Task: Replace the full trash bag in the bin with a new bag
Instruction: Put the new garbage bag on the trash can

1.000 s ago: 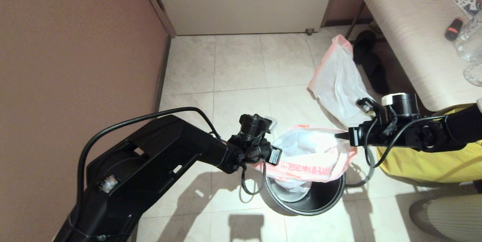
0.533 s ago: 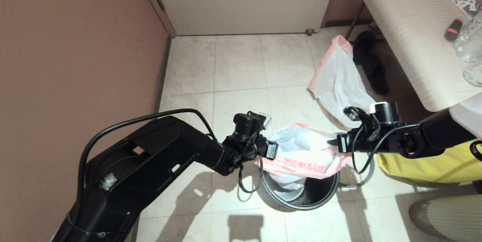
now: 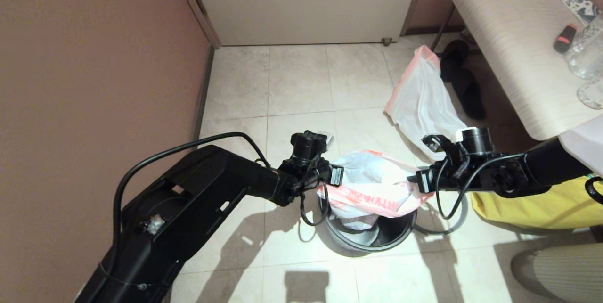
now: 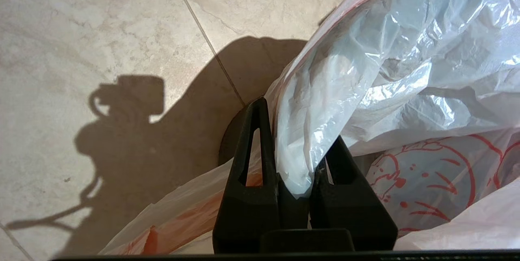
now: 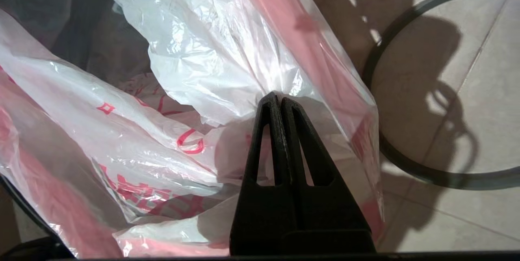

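Over the bin point(image 3: 377, 237) | new bag point(image 3: 372, 190) stretched | left gripper point(image 4: 292, 147) clamping one edge | right gripper point(image 5: 278, 100) pinching the opposite edge | hoop point(image 5: 406, 159) on the floor

The left arm reaches in from the near left, its forearm slanting toward the middle, and the left gripper point(image 3: 335, 176) points right, jaws pinched on a fold of the new bag point(image 3: 372, 190). The right arm comes in level from the right; the right gripper point(image 3: 413, 179) points left, jaws pressed together on the same bag's opposite edge. The two grippers face each other.
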You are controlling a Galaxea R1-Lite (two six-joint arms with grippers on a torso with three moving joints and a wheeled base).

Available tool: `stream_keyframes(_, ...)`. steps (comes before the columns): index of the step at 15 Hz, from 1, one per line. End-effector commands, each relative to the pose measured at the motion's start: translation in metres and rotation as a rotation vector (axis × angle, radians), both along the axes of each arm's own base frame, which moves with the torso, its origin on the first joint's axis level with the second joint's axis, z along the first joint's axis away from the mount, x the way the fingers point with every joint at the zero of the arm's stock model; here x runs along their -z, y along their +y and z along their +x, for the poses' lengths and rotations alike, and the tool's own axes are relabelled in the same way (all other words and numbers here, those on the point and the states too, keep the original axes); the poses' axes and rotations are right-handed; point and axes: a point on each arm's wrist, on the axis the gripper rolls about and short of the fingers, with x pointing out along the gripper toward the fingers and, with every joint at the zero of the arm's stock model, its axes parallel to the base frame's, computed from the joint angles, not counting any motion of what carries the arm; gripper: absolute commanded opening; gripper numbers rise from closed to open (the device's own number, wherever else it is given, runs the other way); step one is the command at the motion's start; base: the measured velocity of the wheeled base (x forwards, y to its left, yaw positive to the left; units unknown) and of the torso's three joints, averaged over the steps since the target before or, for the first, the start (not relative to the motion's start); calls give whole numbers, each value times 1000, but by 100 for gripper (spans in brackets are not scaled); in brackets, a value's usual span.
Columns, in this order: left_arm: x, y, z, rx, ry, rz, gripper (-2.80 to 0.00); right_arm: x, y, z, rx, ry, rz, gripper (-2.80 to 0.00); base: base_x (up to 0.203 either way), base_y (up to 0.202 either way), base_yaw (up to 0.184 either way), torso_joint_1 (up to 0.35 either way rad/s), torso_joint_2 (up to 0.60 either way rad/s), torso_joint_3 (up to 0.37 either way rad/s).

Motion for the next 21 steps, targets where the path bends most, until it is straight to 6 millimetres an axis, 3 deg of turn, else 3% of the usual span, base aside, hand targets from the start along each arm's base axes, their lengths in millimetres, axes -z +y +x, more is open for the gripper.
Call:
stream_keyframes(1,-3,3,7,-25,-20,-16,-280,6,0,0,-2,16,-22,-280,0,0,0,0,0,0)
stream_keyframes(5,-3,3,7,-28,-18,-18,-280,26,9,-4,-26,69,-148,-280,0,0,0,0,0,0)
stream_keyframes(7,-1,4,9,-44,-11,-27,-280,31,7,-7,-16,85,-291,-280,0,0,0,0,0,0)
stream_keyframes(13,-2,8,14,-78,-19,-40,-280,33,7,-9,-17,112,-327,-280,0,0,0,6,6,-2)
stream_keyframes(17,-1,8,15,-81,-15,-43,-280,9,6,-12,-33,69,-239,-280,0,0,0,0,0,0)
stream_keyframes(21,4,5,13,-75,-7,-36,-280,-43,-7,-22,-17,-31,-117,-280,0,0,0,0,0,0)
